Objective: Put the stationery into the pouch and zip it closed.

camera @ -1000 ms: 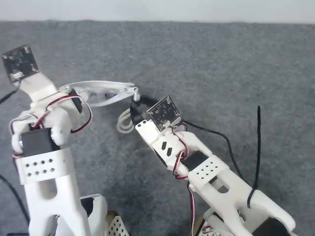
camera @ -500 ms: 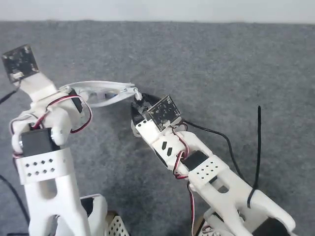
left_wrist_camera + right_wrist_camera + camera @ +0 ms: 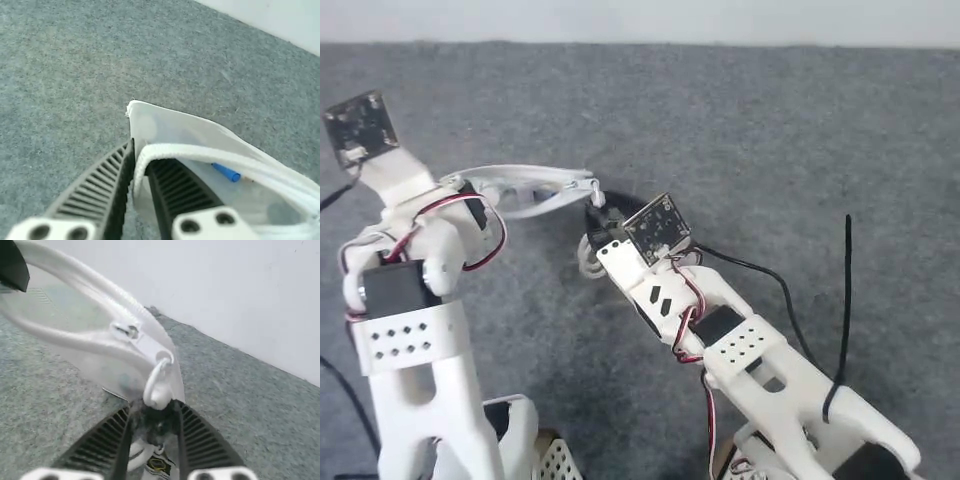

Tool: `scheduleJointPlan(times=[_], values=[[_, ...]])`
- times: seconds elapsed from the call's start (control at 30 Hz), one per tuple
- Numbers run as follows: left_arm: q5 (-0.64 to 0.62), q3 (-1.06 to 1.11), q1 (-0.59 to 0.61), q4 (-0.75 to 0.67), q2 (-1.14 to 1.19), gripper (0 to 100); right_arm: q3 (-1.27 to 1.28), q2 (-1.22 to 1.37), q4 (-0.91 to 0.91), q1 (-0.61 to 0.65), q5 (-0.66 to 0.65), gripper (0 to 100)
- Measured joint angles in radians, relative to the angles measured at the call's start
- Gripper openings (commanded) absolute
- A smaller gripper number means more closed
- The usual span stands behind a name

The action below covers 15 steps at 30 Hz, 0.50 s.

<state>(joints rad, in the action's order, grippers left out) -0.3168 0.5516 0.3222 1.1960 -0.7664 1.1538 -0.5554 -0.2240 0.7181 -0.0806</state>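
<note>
A clear pouch [image 3: 530, 190] with a white zip band hangs above the grey mat between the two arms. My left gripper [image 3: 140, 156] is shut on one end of the pouch [image 3: 200, 132], pinching the zip band. A blue piece of stationery [image 3: 226, 173] shows through the plastic. At the other end, my right gripper [image 3: 152, 411] is shut on the white pull loop [image 3: 157, 390], which hangs from the metal zip slider [image 3: 127, 331]. In the high view the right gripper [image 3: 598, 215] sits just below the slider [image 3: 590, 184].
Grey carpet-like mat [image 3: 770, 130] covers the table, with open room to the right and at the back. A white wall [image 3: 640, 20] borders the far edge. A black cable [image 3: 845, 300] stands up beside the right arm.
My right gripper has stayed at the pouch's slider end and closed on the pull loop, which lay loose beside it before. The left arm and pouch stayed put.
</note>
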Motion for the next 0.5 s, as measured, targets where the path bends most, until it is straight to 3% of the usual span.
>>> scheduleJointPlan(times=[0.23, 0.5], values=[[0.000, 0.000, 0.003, 0.000, 0.000, 3, 0.000, -0.003, 0.034, 0.000, -0.029, 0.6], [0.000, 0.006, 0.005, 0.000, -0.002, 18, 0.015, -0.212, 0.348, 0.081, -0.189, 0.6]])
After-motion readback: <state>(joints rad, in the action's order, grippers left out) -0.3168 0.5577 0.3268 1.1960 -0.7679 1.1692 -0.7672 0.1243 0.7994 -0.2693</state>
